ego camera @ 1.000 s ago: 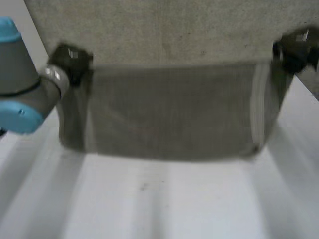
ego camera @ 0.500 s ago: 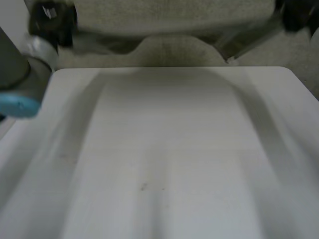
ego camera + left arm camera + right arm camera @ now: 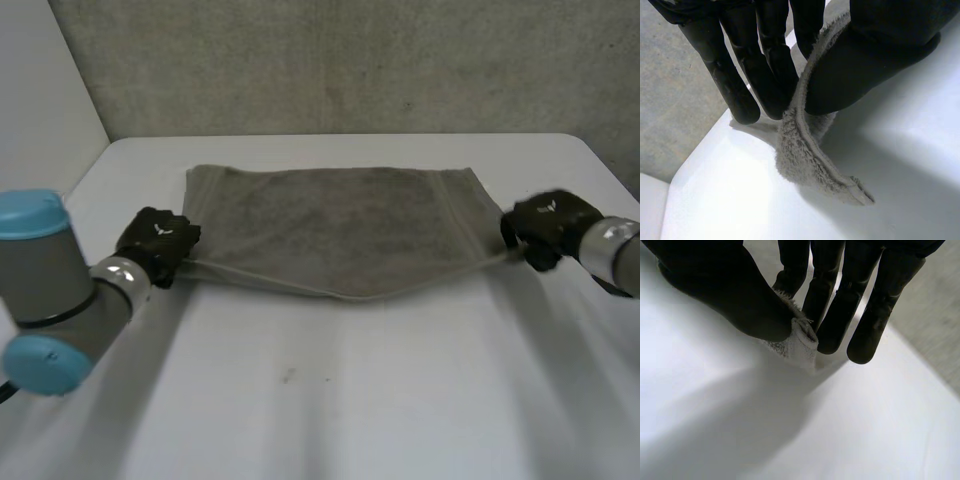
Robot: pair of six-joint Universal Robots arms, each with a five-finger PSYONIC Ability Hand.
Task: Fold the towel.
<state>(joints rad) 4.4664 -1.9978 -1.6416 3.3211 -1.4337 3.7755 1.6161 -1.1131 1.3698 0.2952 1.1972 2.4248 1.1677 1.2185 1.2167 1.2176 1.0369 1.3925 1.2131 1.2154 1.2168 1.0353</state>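
We saw the towel (image 3: 340, 225), grey-brown and wide, lying spread across the far half of the white table (image 3: 350, 400), and its near edge sagged to a shallow point midway between the two hands. We could not tell whether it lay single or doubled.

The left hand (image 3: 157, 243) sat low at the towel's near left corner, at the end of the grey left arm (image 3: 50, 290) with its light-blue caps. In the left wrist view the nearly straight fingers (image 3: 770, 75) and the thumb (image 3: 875, 60) were closed narrowly on the cloth's hemmed edge, pinching it between them. A fluffy tail of the corner (image 3: 810, 160) dropped from that pinch and hung above the tabletop.

The right hand (image 3: 545, 228) was at the near right corner, also close to the table surface, and the right arm (image 3: 615, 250) reached in from the side. In the right wrist view its thumb (image 3: 740, 300) pressed a small tip of the towel (image 3: 797, 345) against the fingers (image 3: 835, 305), which pointed down toward the table.

Both hands were well apart, with the towel's whole width between them. Beyond the far table edge lay a grey speckled surface (image 3: 350, 70), and a pale wall (image 3: 40, 90) stood to the left. Nothing lay on the towel or between the hands and the cloth.
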